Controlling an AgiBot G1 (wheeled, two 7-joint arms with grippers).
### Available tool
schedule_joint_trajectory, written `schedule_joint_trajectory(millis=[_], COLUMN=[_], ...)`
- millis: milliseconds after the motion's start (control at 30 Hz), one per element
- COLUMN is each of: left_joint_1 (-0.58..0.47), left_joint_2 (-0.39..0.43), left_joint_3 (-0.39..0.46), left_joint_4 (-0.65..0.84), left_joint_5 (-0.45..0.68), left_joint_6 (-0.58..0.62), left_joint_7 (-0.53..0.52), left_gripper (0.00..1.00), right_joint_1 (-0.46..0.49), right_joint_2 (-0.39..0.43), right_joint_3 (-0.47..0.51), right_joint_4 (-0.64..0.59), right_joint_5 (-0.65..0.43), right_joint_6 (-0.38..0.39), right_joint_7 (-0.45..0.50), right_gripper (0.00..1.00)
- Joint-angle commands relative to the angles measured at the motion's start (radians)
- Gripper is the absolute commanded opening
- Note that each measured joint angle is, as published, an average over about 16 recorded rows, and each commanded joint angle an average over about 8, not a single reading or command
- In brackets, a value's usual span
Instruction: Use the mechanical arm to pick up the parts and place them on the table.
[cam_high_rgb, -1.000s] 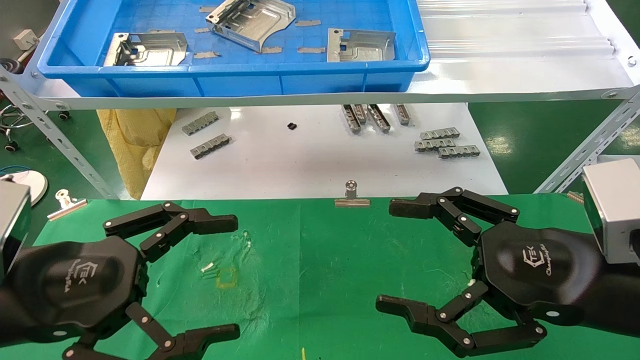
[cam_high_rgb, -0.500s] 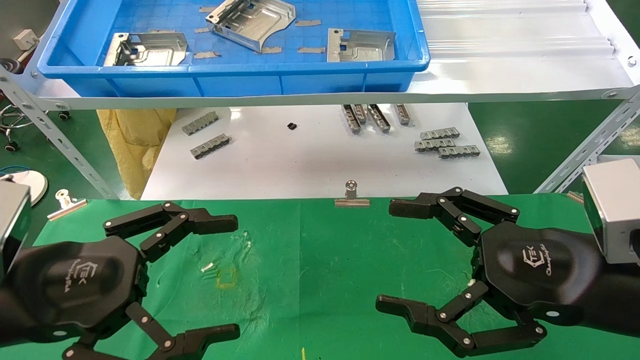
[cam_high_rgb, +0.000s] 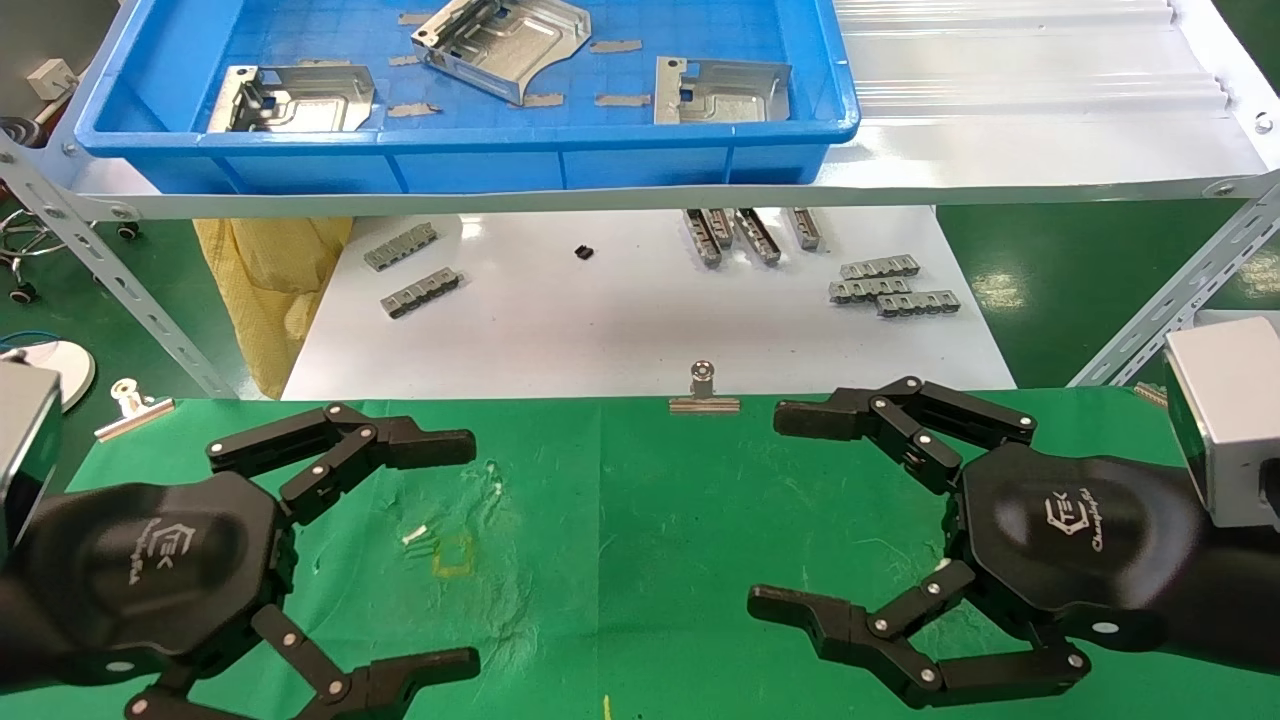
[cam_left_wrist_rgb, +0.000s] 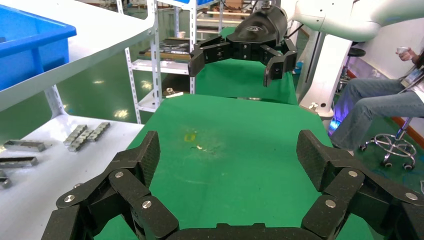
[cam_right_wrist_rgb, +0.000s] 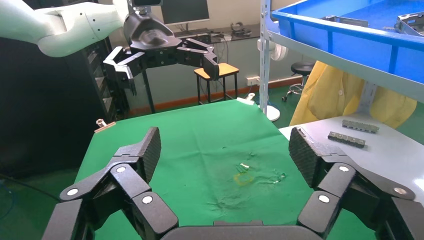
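Note:
Three shiny silver parts (cam_high_rgb: 295, 98) (cam_high_rgb: 505, 45) (cam_high_rgb: 720, 92) lie in the blue tray (cam_high_rgb: 470, 140) on the upper shelf. Below them, both black claw grippers hover over the green table (cam_high_rgb: 620, 520). My left gripper (cam_high_rgb: 470, 552) stands open at the left, with nothing between its fingers. My right gripper (cam_high_rgb: 768, 510) is open at the right, also empty. The left wrist view shows my left gripper (cam_left_wrist_rgb: 227, 155) spread wide over bare cloth, with the right one (cam_left_wrist_rgb: 235, 57) facing it farther off. The right wrist view shows my right gripper (cam_right_wrist_rgb: 225, 150) just as wide.
Small grey notched bars (cam_high_rgb: 890, 285) (cam_high_rgb: 410, 270) lie on the white sheet (cam_high_rgb: 620, 320) under the shelf rail (cam_high_rgb: 600, 195). A binder clip (cam_high_rgb: 704, 390) holds the cloth's far edge. A faint yellow square mark (cam_high_rgb: 452, 555) sits on the cloth. A seated person (cam_left_wrist_rgb: 380, 100) is beside the table.
The right gripper has closed very slightly. The left gripper and the parts have not moved.

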Motion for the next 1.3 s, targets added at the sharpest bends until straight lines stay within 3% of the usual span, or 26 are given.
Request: schedule_joint_trajectory(millis=[33, 1300], left_joint_1=[0.0, 0.0], left_joint_2=[0.0, 0.0], left_joint_3=[0.0, 0.0], left_joint_4=[0.0, 0.0], left_joint_5=[0.0, 0.0], left_joint_6=[0.0, 0.0], left_joint_7=[0.0, 0.0], left_gripper=[1.0, 1.0], right_joint_1=[0.0, 0.0], right_joint_2=[0.0, 0.0], right_joint_3=[0.0, 0.0], right_joint_4=[0.0, 0.0], right_joint_5=[0.0, 0.0], right_joint_6=[0.0, 0.0], right_joint_7=[0.0, 0.0], right_gripper=[0.0, 0.0])
